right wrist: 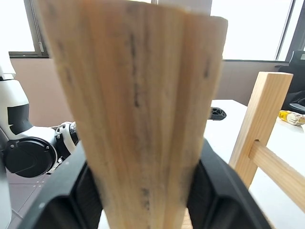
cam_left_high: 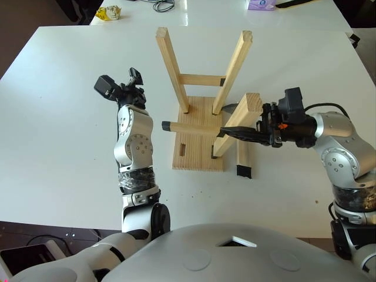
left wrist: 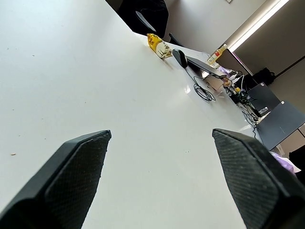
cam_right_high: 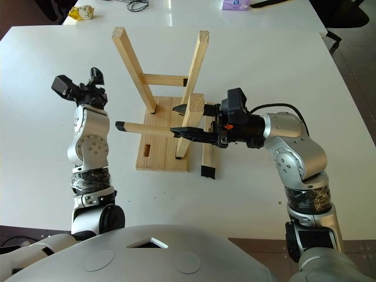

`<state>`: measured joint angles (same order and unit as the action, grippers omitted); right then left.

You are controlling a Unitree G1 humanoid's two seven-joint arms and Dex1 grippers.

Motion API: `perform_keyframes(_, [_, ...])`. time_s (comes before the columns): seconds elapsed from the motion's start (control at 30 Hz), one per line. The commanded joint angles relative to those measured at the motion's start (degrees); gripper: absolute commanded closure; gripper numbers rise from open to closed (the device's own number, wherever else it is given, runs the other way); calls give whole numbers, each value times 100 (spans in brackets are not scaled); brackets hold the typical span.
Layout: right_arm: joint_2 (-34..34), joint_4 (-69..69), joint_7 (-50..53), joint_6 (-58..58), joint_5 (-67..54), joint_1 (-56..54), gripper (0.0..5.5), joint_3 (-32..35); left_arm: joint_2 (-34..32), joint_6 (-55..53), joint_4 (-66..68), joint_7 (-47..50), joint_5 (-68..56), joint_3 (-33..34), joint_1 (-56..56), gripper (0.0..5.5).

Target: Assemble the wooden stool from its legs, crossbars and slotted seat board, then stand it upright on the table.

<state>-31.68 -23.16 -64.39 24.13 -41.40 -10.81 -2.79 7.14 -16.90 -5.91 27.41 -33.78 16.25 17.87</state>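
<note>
right pincer [cam_left_high: 225, 120] clamps leg [cam_left_high: 249, 106], far finger [cam_left_high: 229, 107] mostly hidden; left pincer [cam_left_high: 121, 83] gapes empty.

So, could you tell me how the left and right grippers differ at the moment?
The left gripper is open and empty; the right gripper is shut on a wooden leg. The left gripper is over bare table; the right gripper is at the seat board, by its right edge. Both have black fingers.
</note>
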Motion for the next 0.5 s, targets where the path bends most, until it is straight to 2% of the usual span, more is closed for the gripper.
perform_keyframes(0.03, [-130,259,-101,-82,320,-198,350,-172,459,-110,-117,7,-94,-98,-290,155])
perform_keyframes(0.5, [-327,668,-395,-173,449,-603,350,-237,687,155,-56,73,-67,-223,-352,155])
